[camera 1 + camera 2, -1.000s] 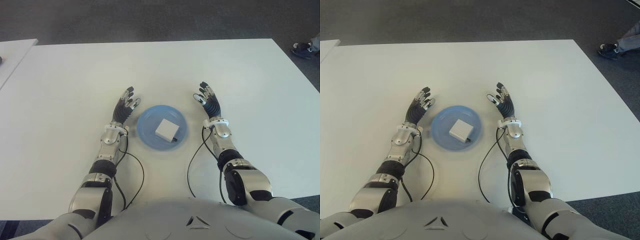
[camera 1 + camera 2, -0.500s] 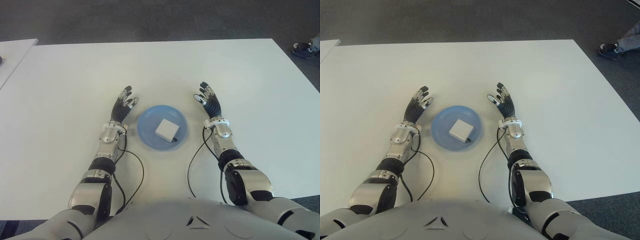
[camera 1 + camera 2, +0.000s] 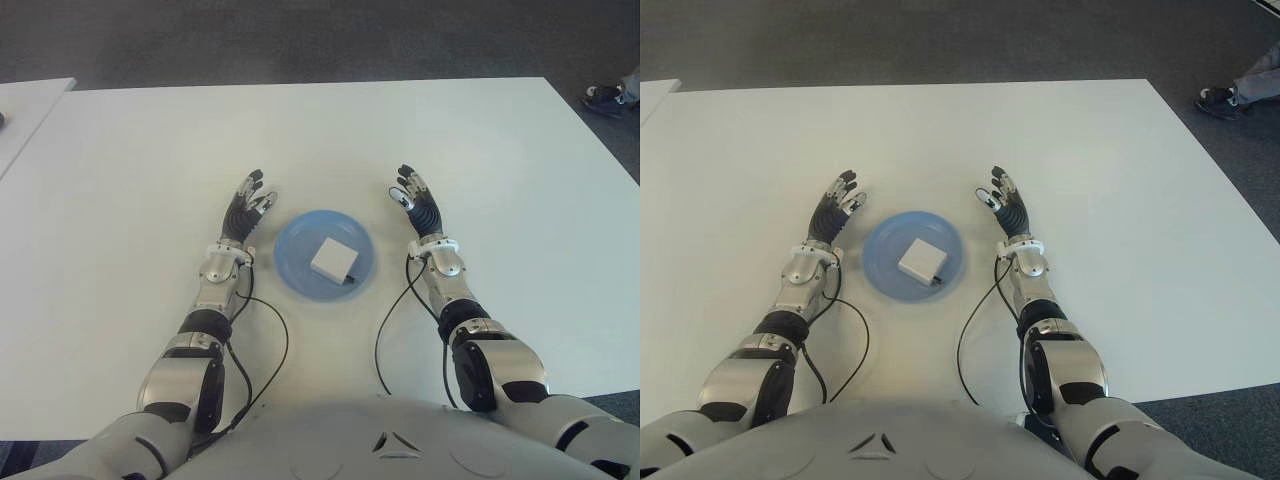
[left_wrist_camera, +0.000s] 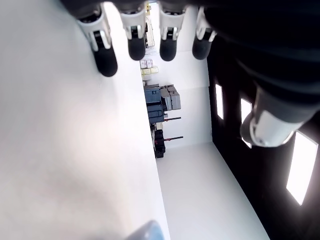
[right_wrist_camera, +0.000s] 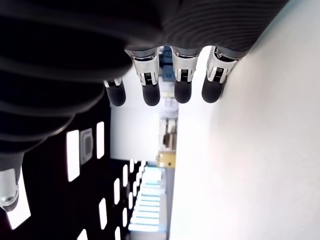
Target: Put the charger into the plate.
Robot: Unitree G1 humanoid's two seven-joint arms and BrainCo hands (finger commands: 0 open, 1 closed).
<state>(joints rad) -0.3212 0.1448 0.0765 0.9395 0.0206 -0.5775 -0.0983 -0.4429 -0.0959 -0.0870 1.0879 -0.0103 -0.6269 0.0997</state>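
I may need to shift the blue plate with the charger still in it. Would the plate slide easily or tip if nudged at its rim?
The plate looks shallow and sits flat on the smooth white table, so it would probably slide rather than tip. The charger lies just right of the plate's middle, adding some weight there. Being boxy, it likely would not roll. Both hands, left hand and right hand, flank the plate, open.

Tabletop (image 3: 140, 160): smooth, matt white laminate is seen. Plate (image 3: 295, 262): blue, smooth plastic look, faint sheen. Charger (image 3: 333, 258): matt white plastic. Left hand (image 3: 246, 209) and right hand (image 3: 417, 201): black rubbery pads, bright metal joints.
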